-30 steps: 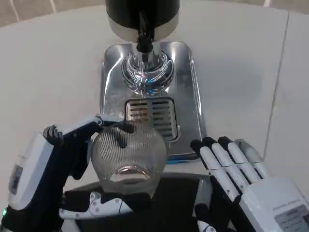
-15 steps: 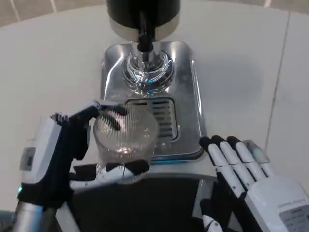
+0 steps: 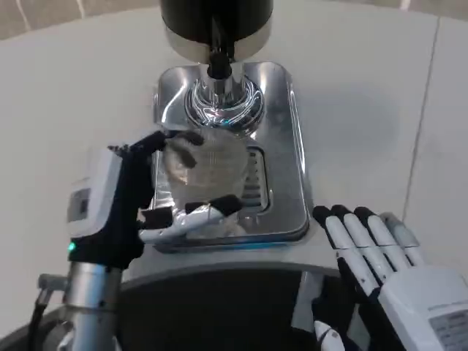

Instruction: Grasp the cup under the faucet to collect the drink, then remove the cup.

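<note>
Since the earlier frames, my left hand (image 3: pixel 139 201) had carried the cup (image 3: pixel 201 179) away from the near edge of the counter (image 3: pixel 66 110) and up over the steel drip tray (image 3: pixel 292 190), closer to the faucet (image 3: pixel 219 69). From the head view I saw the clear ribbed cup sitting inside that hand's grasp: one dark-tipped finger curled round its far upper side, another white finger with a black tip ran under its near lower side, and the white back of the hand stood just to the cup's left. The cup was tilted, its mouth turned toward the camera, and it covered the left part of the slotted grate (image 3: pixel 256 179). It lay just in front of the faucet's chrome base (image 3: pixel 223 110), near it, though I could not tell whether the rim sat directly below the spout. Whether the cup rested on the tray or hung above it I could not tell either.

My right hand (image 3: pixel 380 256) lay at the lower right, well apart from the cup, off the tray's near right corner. Its fingers were stretched out side by side toward the tray, and it held nothing. The dispenser's black body (image 3: pixel 216 18) stood at the top edge, behind the faucet.
</note>
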`<state>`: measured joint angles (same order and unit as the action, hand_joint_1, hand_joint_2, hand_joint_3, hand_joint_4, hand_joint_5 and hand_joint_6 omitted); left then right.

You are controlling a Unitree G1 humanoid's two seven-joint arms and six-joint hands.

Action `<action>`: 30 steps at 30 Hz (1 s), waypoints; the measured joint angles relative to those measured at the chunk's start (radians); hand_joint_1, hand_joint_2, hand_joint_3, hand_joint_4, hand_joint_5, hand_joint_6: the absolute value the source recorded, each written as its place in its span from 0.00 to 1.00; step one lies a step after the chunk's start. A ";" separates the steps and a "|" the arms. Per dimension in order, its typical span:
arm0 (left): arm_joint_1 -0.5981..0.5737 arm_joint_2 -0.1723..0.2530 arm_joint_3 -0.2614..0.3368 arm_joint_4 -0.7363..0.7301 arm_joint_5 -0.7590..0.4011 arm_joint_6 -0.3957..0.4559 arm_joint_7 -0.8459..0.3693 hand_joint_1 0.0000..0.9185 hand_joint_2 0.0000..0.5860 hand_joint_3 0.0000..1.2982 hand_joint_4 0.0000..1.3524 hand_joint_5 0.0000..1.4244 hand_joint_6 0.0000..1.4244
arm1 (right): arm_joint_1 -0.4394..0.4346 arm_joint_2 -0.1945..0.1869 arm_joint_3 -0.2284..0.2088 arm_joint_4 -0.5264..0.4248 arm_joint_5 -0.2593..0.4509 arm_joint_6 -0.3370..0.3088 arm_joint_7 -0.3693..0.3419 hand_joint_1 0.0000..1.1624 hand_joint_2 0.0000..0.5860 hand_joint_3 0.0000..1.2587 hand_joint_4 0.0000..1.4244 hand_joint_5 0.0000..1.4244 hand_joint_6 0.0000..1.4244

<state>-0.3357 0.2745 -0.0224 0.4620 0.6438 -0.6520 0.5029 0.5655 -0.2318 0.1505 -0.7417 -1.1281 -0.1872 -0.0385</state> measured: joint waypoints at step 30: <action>-0.306 -0.024 -0.154 0.458 -0.005 0.072 0.278 0.74 0.13 0.82 0.86 0.97 1.00 | -0.013 0.025 0.012 -0.018 -0.017 0.041 0.039 0.08 1.00 0.00 0.00 0.00 0.00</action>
<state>-0.6419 0.2501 -0.1764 0.9198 0.6389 -0.5805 0.7809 0.5524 -0.2073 0.1624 -0.7601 -1.1446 -0.1465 0.0003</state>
